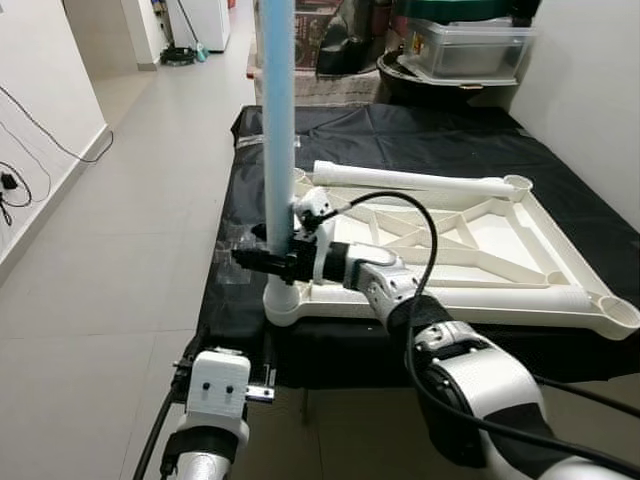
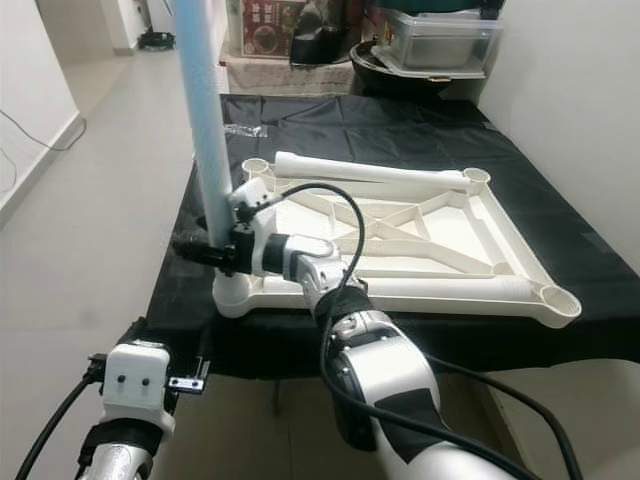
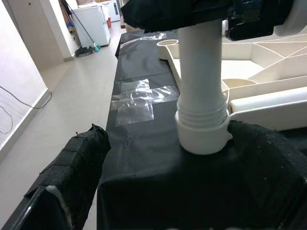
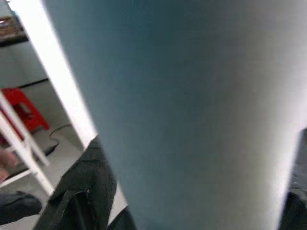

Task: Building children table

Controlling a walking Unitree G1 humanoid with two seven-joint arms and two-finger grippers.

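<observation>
A white children's table top lies upside down on a black cloth. A light blue leg stands upright in its near-left corner socket. My right gripper is shut on this leg just above the socket; in the right wrist view the leg is pressed close against the camera. A white leg lies along the far side of the top. My left gripper is low at the cloth's near-left edge, open, with its padded fingers short of the socket and apart from it.
The black cloth covers a low platform with tiled floor to its left. Storage boxes are stacked behind it, and a wall runs along the right. Clear plastic wrap lies on the cloth near the socket.
</observation>
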